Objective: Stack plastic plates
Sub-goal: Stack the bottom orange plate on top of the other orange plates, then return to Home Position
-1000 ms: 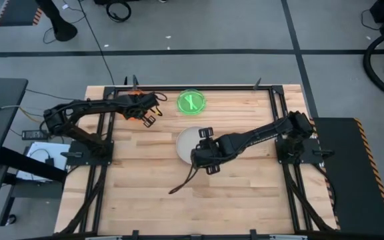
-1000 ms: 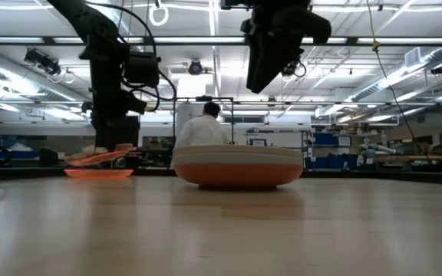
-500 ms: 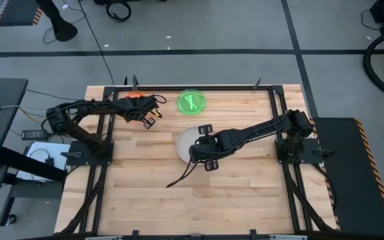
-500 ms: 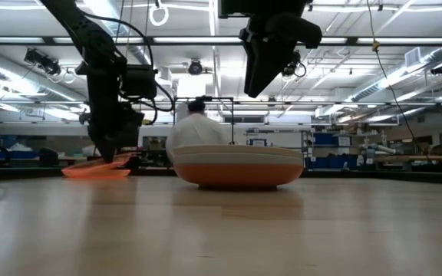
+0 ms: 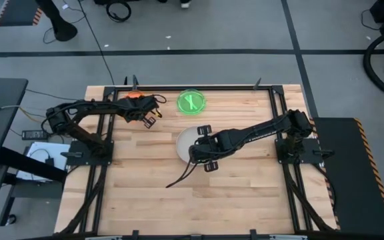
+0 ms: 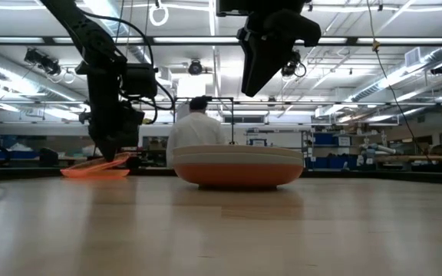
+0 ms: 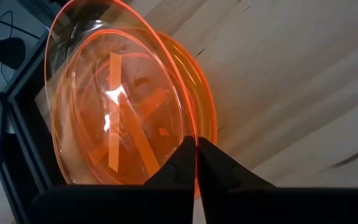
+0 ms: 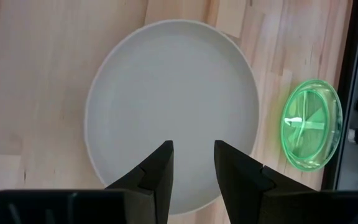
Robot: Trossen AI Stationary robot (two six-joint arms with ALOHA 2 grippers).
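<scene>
Above beige plate (image 8: pixel 166 106), right end effector (image 8: pixel 192 163) parted, no readable writing

Stack of larger plates (image 5: pixel 187 142) sits near table (image 5: pixel 145 193) centre. Right end effector (image 5: pixel 207 148) hangs directly above the stack, apart from it, fingers parted. Small plate (image 5: pixel 191 102) lies behind the stack, near the far table edge. Left of that, at the far-left corner, left end effector (image 5: pixel 149 110) pinches a tilted small plate (image 7: pixel 114 112) over what appears to be a second one (image 7: pixel 201 99) lying beneath.
</scene>
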